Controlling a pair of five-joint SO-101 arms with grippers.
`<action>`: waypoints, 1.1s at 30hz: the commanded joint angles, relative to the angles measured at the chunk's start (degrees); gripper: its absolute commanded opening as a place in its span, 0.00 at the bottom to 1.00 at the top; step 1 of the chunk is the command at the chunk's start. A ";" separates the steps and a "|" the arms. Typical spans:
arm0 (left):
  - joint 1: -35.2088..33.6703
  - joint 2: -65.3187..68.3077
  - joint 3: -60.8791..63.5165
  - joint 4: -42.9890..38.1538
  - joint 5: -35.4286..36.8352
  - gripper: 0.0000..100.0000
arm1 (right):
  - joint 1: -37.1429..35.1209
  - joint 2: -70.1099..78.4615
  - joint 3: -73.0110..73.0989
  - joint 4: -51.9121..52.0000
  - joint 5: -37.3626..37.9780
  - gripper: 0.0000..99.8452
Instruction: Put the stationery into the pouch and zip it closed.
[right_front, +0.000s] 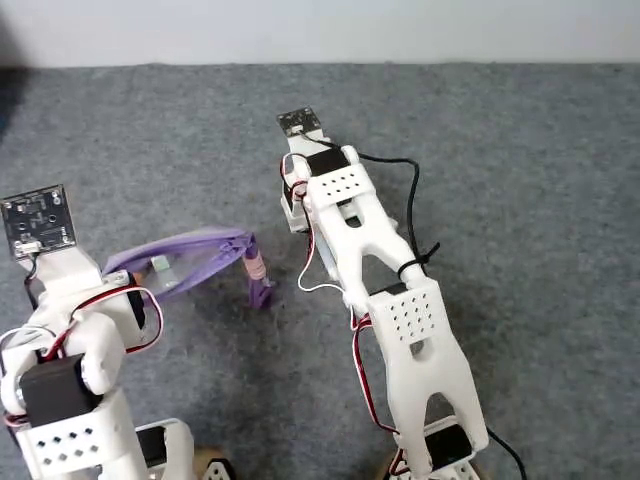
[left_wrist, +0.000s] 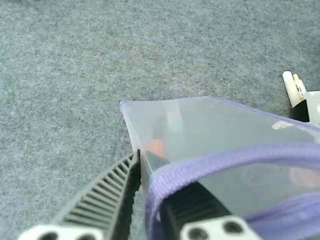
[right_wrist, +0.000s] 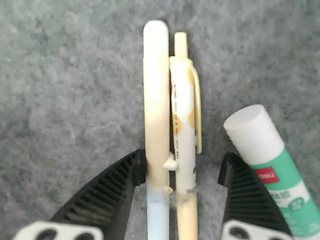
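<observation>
Left gripper (left_wrist: 145, 162): pinched on the pouch (left_wrist: 210, 130) rim.
Right gripper (right_wrist: 182, 162): open, astride two pens (right_wrist: 156, 90).
Glue stick (right_wrist: 257, 142): just beside one finger.
Surface: grey mat (left_wrist: 75, 75).

glue stick (right_wrist: 267, 162) cut off, pouch (left_wrist: 210, 130) contents blurred

The left arm (right_front: 70, 400) and right arm (right_front: 400, 330) are moulded in white — pierced with hole grids. Red, white and black cables (right_front: 412, 205) are strung alongside; ribbed black fingers (right_wrist: 100, 200) are fitted.
</observation>
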 joint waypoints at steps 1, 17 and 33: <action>0.18 0.26 -0.40 -1.05 0.53 0.01 | 1.36 0.66 -2.11 3.82 2.46 0.22; 0.18 0.26 -0.40 -1.05 0.53 0.01 | 3.30 -6.55 -2.20 11.30 3.60 0.01; 0.18 0.26 -0.40 -1.05 0.53 0.01 | 2.15 -27.74 -1.23 23.69 3.78 0.01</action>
